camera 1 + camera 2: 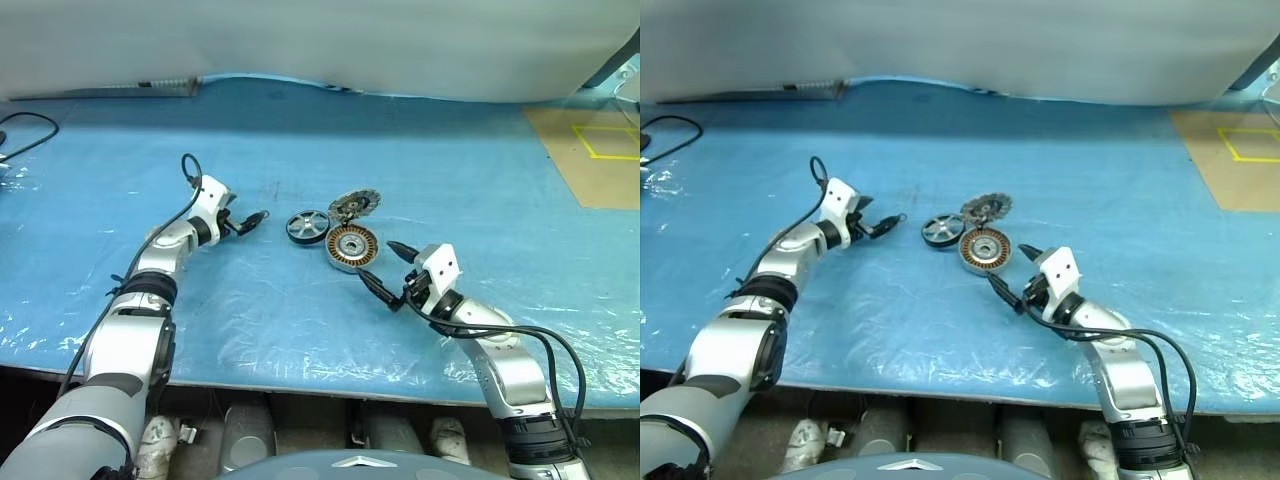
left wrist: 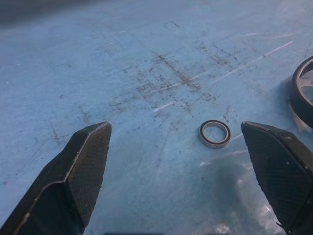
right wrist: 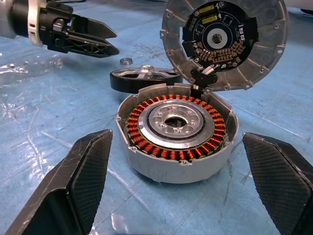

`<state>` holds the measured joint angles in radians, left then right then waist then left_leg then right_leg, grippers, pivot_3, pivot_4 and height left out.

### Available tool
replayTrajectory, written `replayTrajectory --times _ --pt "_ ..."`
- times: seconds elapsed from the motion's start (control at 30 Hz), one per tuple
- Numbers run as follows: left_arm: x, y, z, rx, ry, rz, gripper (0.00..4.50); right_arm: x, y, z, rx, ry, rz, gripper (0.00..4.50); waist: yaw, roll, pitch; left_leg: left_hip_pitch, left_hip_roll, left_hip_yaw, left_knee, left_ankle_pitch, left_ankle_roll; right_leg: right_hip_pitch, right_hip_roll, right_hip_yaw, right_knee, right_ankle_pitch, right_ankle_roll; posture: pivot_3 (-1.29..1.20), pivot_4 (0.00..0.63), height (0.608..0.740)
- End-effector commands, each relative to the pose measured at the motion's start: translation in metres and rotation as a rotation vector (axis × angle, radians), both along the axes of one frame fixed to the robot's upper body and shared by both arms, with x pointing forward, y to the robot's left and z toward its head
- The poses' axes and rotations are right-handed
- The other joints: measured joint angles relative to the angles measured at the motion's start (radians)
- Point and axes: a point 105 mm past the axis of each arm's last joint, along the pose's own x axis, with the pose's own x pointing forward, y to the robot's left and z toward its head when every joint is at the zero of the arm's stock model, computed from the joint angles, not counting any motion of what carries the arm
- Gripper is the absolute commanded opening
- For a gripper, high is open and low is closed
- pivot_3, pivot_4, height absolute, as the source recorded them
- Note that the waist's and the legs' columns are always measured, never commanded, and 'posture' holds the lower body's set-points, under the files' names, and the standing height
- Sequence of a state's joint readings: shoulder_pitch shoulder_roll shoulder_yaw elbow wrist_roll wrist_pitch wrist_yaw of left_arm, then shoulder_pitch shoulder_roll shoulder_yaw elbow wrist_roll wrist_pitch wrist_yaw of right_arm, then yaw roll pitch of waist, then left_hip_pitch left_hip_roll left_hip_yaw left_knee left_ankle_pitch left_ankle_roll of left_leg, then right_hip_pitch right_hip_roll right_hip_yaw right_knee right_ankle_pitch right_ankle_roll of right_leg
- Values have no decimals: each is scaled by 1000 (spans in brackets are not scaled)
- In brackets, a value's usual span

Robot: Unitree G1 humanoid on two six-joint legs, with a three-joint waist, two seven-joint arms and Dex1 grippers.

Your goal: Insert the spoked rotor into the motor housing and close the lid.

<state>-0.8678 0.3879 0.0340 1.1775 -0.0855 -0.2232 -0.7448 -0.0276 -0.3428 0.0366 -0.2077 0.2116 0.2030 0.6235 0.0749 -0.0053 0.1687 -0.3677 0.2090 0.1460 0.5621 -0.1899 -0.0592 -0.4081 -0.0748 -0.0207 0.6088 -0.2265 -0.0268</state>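
The motor housing, a silver ring with copper windings, lies on the blue table cover. Behind it the lid stands tilted up, joined to the housing's far rim, its dark inner face toward my right wrist camera. Just left of the housing the black-rimmed spoked rotor lies flat. My right gripper is open, low over the table, its fingers apart on either side of the housing on its near side. My left gripper is open too, pointing at the rotor from the left and short of it.
A small metal ring lies on the cover between my left gripper and the rotor. A brown board with yellow tape covers the far right corner. A black cable lies at the far left. The table's front edge runs close to me.
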Motion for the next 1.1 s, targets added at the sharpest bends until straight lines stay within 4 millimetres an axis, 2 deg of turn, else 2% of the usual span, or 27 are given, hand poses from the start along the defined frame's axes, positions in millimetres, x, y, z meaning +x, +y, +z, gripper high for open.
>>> replayTrajectory --times 0.03,0.33,0.6,0.83,1.1 --pt "6 -5 9 24 -32 -7 4500 2 2 8 2 -41 -1 4478 0 0 0 0 0 0 0 0 0 0 0 0 0 0 0 0 150 740" --pt "9 -16 0 111 -11 -1 4500 3 4 7 -10 -38 3 4478 5 -1 0 0 0 -1 0 0 0 1 0 -1 0 0 0 0 150 740" --pt "10 -30 -8 90 31 6 4500 5 6 8 -14 -42 9 4478 14 0 0 0 0 -1 0 0 0 2 -1 -1 0 0 0 0 150 740" --pt "4 -31 -28 95 117 16 4500 7 4 10 -17 -49 1 4478 22 -1 0 1 0 -1 0 0 0 2 -1 -1 0 0 0 0 150 740" --pt "-6 -23 -48 108 178 28 1902 8 5 10 -17 -48 3 4500 19 0 0 4 0 0 0 0 0 8 -1 0 -1 -2 -3 0 150 740"
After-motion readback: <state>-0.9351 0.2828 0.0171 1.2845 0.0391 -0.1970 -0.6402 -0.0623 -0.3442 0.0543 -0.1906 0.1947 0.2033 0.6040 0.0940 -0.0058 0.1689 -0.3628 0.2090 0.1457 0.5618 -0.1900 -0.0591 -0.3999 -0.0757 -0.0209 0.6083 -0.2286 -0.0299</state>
